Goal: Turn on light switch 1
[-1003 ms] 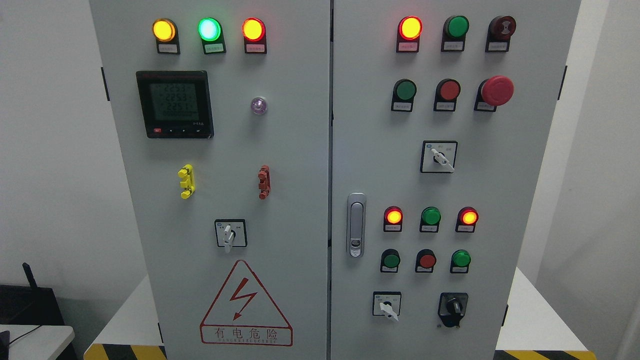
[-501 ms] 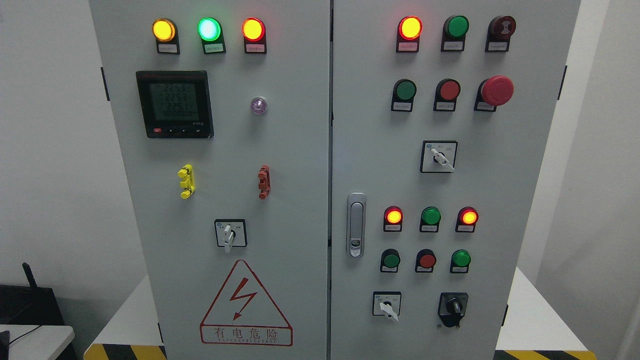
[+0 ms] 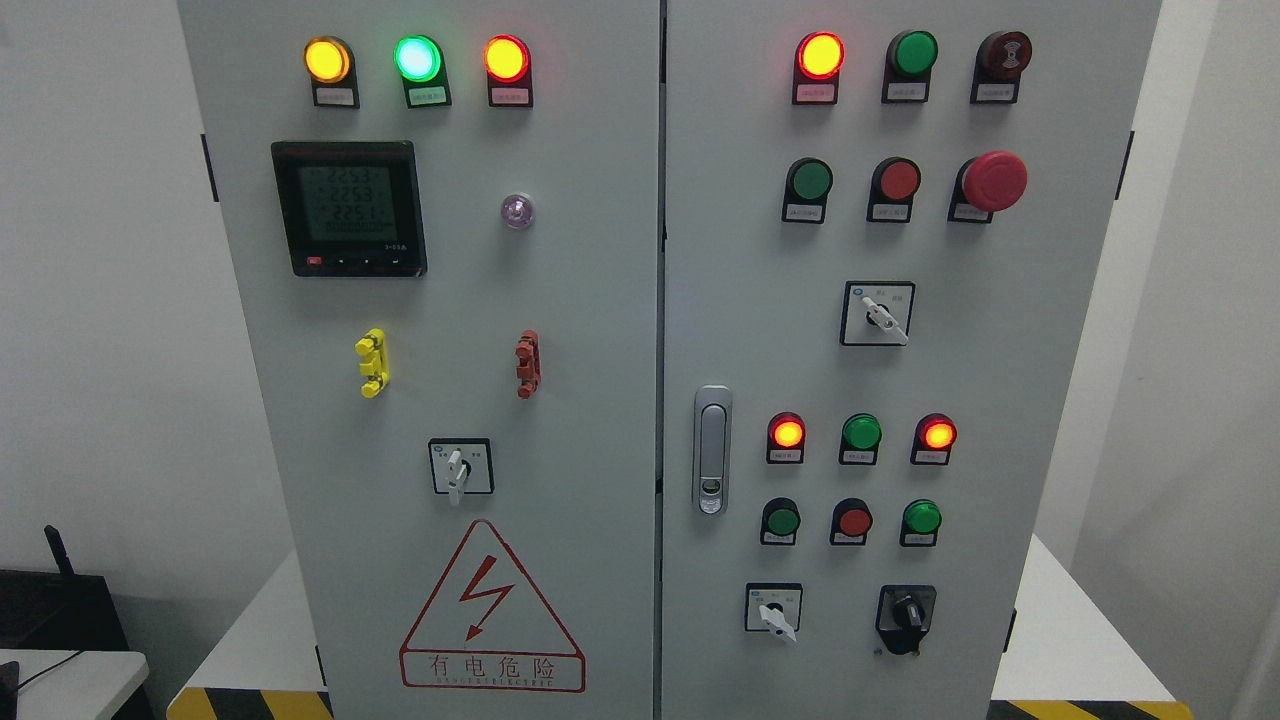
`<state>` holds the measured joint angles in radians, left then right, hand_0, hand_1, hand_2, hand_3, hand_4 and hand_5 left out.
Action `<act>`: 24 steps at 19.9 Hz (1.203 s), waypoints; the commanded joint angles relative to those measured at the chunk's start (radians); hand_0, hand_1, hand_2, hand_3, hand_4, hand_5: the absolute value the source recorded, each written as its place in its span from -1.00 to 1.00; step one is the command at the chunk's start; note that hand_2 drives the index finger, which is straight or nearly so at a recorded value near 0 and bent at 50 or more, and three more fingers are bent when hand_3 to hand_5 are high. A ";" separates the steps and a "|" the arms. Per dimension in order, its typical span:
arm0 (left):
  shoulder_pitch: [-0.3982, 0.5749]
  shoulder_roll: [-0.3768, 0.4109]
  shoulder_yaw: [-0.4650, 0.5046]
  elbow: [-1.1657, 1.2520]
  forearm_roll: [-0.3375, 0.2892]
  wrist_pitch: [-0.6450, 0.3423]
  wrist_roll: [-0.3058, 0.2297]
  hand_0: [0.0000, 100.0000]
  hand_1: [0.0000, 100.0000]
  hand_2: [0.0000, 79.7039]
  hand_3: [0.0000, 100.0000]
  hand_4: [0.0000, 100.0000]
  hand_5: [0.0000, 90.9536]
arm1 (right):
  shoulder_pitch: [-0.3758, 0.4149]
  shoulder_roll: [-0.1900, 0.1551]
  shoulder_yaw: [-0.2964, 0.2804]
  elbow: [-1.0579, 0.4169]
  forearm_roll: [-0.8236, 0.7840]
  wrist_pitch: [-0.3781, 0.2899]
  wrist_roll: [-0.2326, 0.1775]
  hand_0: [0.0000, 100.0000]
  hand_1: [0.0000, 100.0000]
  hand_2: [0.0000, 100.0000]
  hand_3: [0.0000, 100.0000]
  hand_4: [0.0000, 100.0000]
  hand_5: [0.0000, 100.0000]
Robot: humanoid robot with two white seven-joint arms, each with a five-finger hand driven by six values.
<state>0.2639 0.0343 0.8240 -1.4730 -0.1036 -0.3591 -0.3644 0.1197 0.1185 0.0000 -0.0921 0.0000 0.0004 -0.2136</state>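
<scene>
A grey electrical cabinet [image 3: 600, 300] with two doors fills the head view. The right door carries rows of round lamps and buttons: a lit red lamp [image 3: 820, 54] at the top, a green button [image 3: 811, 180], a red button [image 3: 898, 180] and a red mushroom stop button [image 3: 993, 181]. Lower down sit two lit red lamps [image 3: 787, 433] [image 3: 937, 434] and an unlit green one [image 3: 861, 432], with smaller buttons [image 3: 781, 521] beneath. I cannot tell which control is light switch 1; the labels are too small to read. Neither hand shows.
Rotary selector switches [image 3: 877, 314] [image 3: 773, 609] [image 3: 460, 467], a black knob [image 3: 906, 612] and a door latch [image 3: 711, 450] stand on the panels. The left door has a digital meter [image 3: 349, 208], three lit lamps and a lightning warning sign [image 3: 492, 610]. A desk corner [image 3: 70, 670] lies lower left.
</scene>
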 commanded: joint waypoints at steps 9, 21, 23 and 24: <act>-0.129 0.079 -0.121 -0.340 0.084 -0.026 -0.028 -0.42 -0.63 0.00 0.41 0.46 0.23 | 0.000 0.000 0.023 0.000 0.005 0.000 0.000 -0.76 -0.22 -1.00 -1.00 -1.00 -1.00; -0.304 0.082 -0.422 -0.342 0.055 -0.003 0.100 -0.50 -0.47 0.09 0.47 0.47 0.24 | 0.000 0.001 0.023 0.000 0.005 0.000 0.000 -0.76 -0.22 -1.00 -1.00 -1.00 -1.00; -0.327 0.081 -0.459 -0.342 0.018 0.029 0.136 -0.54 -0.43 0.12 0.49 0.51 0.26 | 0.000 0.000 0.023 0.000 0.005 0.000 0.000 -0.76 -0.22 -1.00 -1.00 -1.00 -1.00; -0.337 0.079 -0.480 -0.343 0.012 0.038 0.143 -0.57 -0.41 0.14 0.51 0.54 0.29 | 0.000 0.001 0.023 0.000 0.005 0.000 0.000 -0.76 -0.22 -1.00 -1.00 -1.00 -1.00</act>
<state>-0.0013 0.1043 0.5483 -1.7745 -0.0402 -0.3469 -0.2556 0.1199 0.1189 0.0000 -0.0921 0.0000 0.0004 -0.2136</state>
